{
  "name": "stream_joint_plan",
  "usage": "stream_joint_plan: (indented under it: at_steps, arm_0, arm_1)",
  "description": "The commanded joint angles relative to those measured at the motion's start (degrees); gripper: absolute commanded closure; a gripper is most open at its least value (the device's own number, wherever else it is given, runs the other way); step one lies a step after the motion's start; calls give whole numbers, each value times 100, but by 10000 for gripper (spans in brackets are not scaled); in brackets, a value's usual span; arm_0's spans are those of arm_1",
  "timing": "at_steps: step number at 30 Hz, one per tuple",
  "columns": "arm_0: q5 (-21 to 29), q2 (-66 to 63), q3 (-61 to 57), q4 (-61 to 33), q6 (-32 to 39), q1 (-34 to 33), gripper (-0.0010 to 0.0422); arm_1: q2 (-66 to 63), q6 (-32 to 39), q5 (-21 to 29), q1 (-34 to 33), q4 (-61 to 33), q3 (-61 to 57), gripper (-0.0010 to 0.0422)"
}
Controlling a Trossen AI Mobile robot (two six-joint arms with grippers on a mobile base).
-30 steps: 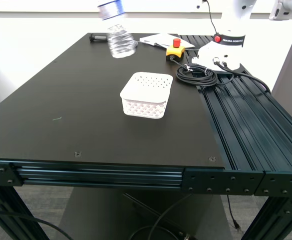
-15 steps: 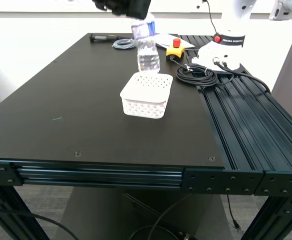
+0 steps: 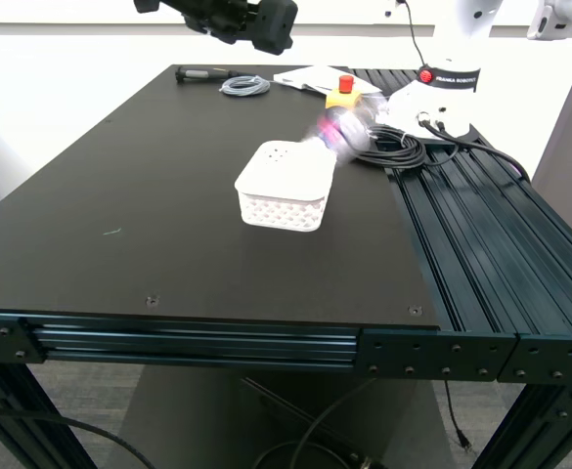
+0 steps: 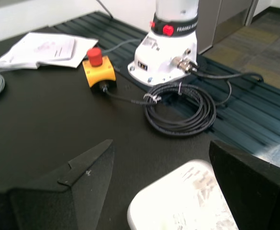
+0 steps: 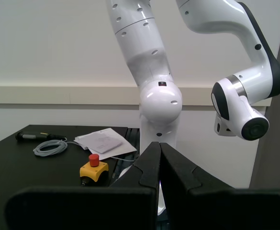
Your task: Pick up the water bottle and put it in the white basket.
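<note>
The water bottle [image 3: 339, 125] is a motion-blurred streak, tilted over the far corner of the white basket [image 3: 284, 186] toward the black cable coil; no gripper holds it. It also shows as a blur [image 4: 278, 154] in the first wrist view. My first gripper [image 3: 266, 27] hangs high above the table's far side, open and holding nothing, its fingers [image 4: 84, 179] spread over the white basket [image 4: 183, 203]. My second gripper [image 5: 159, 154] is shut on nothing and faces a white robot arm; which arm it is in the exterior view cannot be told.
Beyond the basket lie a yellow box with a red button [image 3: 343, 96], a black cable coil [image 3: 385, 147], papers [image 3: 310, 78], a grey cable loop [image 3: 244, 86] and a black tool [image 3: 199, 72]. Another robot's white base [image 3: 432, 98] stands on the slotted rails [image 3: 481, 225] at the exterior view's right.
Half a second ago the gripper held the bottle upright above the basket. It has let go and risen; the bottle has tipped toward the exterior view's right.
</note>
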Motion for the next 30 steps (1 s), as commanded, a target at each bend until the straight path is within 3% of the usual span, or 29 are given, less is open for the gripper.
stream_joint_plan:
  at_steps: [1,22,30]
  arm_0:
    - [7,-2,7,22,13,2,412]
    - [7,-2,7,22,15,2,412]
    - [7,-2,7,22,13,2,412]
  arm_1:
    - [0,4,-13,7,-74,2,149]
    - [0,7,-39,24,-15,2,384]
    - [0,7,-39,24,-15,2,397]
